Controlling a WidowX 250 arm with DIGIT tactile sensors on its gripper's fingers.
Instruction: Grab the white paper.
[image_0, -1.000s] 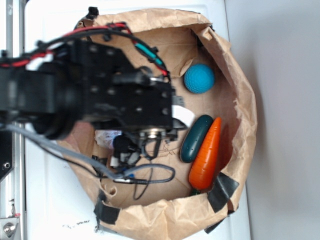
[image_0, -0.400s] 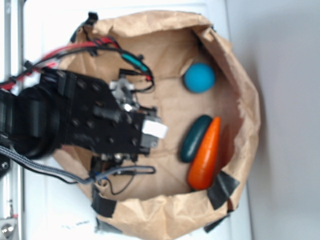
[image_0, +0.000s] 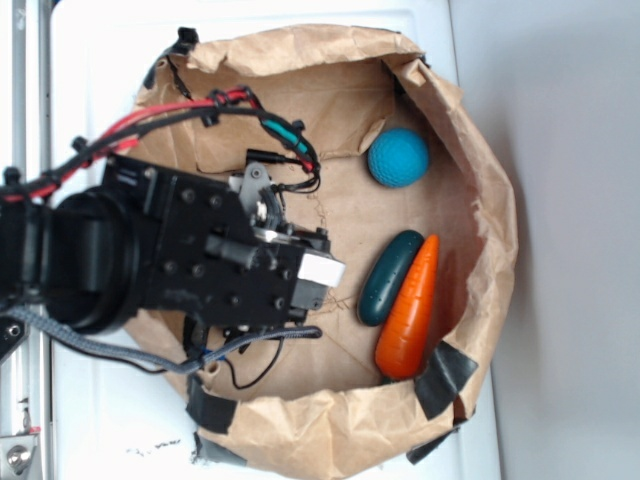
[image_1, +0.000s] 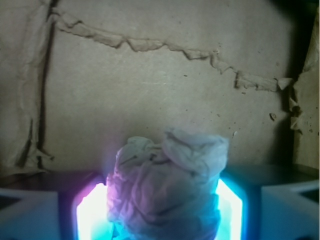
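Gripper (image_1: 162, 210): pinching the paper between its two lit pads, one pad pressed on each side of the wad; in the exterior view it is hidden under the arm
Paper (image_1: 167, 187): crumpled off-white wad, wrinkled, held between the pads, above the bag floor
Arm (image_0: 170, 260): black, with red and black cables, reaching in over the left half of the bag
Bag (image_0: 480, 170): brown, folded open, taped at its lower rim, lying on a white surface
Ball (image_0: 398, 157): blue, upper right inside the bag
Carrot (image_0: 410, 310): orange, lower right inside the bag
Green piece (image_0: 388, 277): dark, oblong, touching the carrot's left side
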